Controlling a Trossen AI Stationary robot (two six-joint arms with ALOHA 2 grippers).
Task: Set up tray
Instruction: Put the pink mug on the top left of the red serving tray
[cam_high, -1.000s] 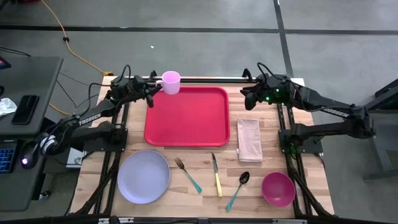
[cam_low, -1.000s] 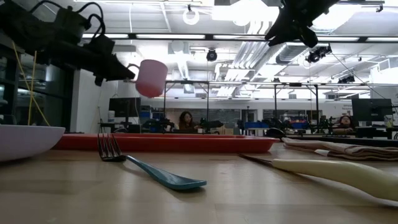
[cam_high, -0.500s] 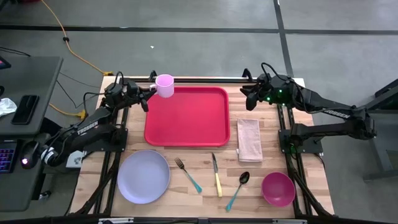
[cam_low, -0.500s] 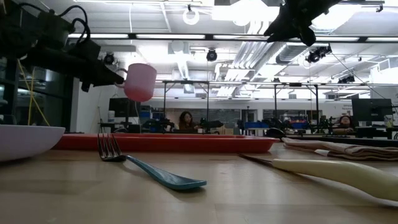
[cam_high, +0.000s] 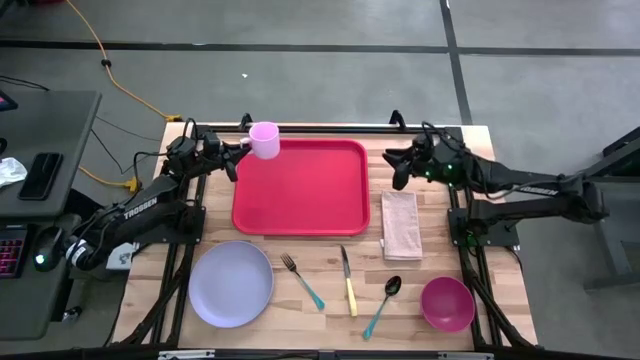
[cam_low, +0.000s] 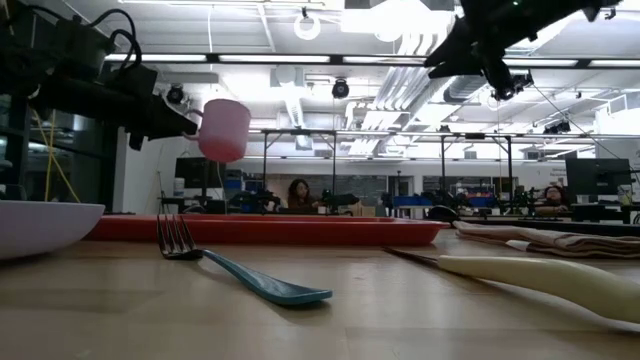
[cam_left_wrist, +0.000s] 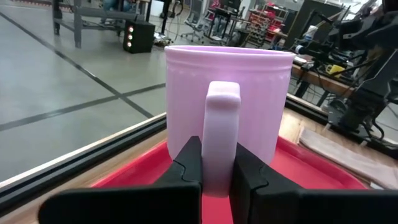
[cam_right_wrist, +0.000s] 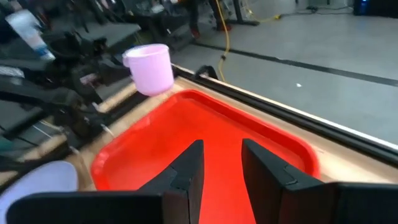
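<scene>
Above the bench (cam_high: 300, 300), a light mug (cam_high: 264, 139) is being clamped by its handle in the left end effector (cam_high: 238, 146) over the stiff tray (cam_high: 301, 187).

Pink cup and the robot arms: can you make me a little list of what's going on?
cup: pink cup held up by its handle, above the tray's far left corner
left pincer: shut on the cup's handle
right pincer: open, empty, beside the tray's far right corner
tray: red tray, nothing on it
plate: lavender plate, near the fork
</scene>
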